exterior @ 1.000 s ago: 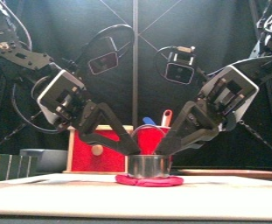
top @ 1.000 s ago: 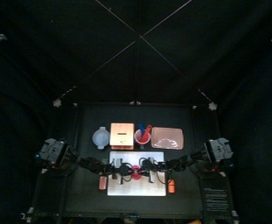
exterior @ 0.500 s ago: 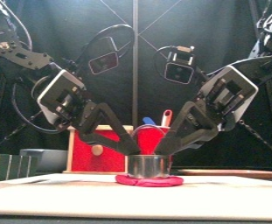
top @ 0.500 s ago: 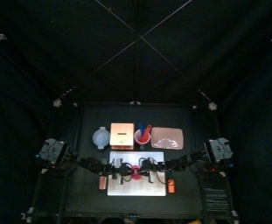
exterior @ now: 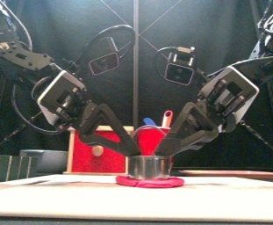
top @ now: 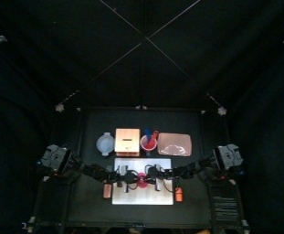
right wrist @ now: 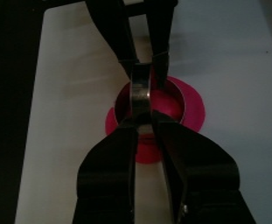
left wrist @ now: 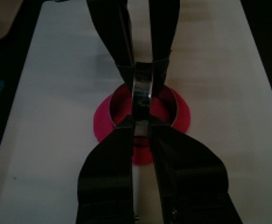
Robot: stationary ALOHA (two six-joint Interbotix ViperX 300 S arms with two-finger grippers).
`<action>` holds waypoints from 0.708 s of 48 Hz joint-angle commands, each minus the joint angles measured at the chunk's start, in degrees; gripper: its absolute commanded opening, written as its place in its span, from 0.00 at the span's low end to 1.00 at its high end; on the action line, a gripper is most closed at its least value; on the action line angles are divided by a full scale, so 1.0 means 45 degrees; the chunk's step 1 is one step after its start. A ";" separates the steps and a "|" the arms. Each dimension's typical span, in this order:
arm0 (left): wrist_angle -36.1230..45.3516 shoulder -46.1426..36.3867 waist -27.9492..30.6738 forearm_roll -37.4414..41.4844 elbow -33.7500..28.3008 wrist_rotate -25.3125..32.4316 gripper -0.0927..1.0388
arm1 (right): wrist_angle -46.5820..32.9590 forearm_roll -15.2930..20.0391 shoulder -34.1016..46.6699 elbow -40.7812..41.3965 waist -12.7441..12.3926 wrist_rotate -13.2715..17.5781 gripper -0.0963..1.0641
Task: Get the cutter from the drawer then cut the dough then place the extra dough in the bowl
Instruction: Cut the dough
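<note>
A round metal cutter (exterior: 150,166) stands on a flat red dough disc (exterior: 150,182) in the middle of the white cutting board (exterior: 56,189). My left gripper (exterior: 128,159) comes down from the left and pinches the left end of the cutter's arched handle. My right gripper (exterior: 174,158) pinches the right end. In the left wrist view my left gripper (left wrist: 142,129) is shut on the near end of the cutter's handle, with dough (left wrist: 108,122) around it. The right wrist view has the right gripper (right wrist: 145,122) shut on the handle over the dough (right wrist: 187,108).
Behind the board (top: 159,197) stand a blue-grey bowl (top: 105,143), the wooden box (top: 128,141), a red cup with toy knives (top: 149,139) and a pink tray (top: 174,144). The box's red drawer front (exterior: 94,145) shows behind the cutter.
</note>
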 commanded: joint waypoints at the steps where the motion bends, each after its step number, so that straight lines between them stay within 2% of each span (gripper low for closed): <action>1: 0.1230 0.1270 -0.0273 0.0039 0.0273 -0.0020 0.44 | 0.0605 0.0059 0.1035 0.0059 -0.0078 0.0117 0.52; 10: 0.1250 0.1016 -0.0293 0.0039 0.0234 -0.0020 0.44 | 0.0645 0.0059 0.0684 -0.0176 -0.0078 0.0195 0.52; 24: 0.1152 -0.0332 -0.0137 0.0059 0.0293 0.0020 0.48 | 0.1016 0.0234 -0.0488 -0.0293 -0.0078 0.0215 0.54; 27: 0.1152 -0.0410 -0.0039 0.0059 0.0313 0.0020 0.50 | 0.1016 0.0215 -0.0586 -0.0312 -0.0078 0.0215 0.56; 34: 0.1133 -0.0430 0.0039 0.0059 0.0293 0.0020 0.63 | 0.1035 0.0215 -0.0625 -0.0352 -0.0078 0.0215 0.64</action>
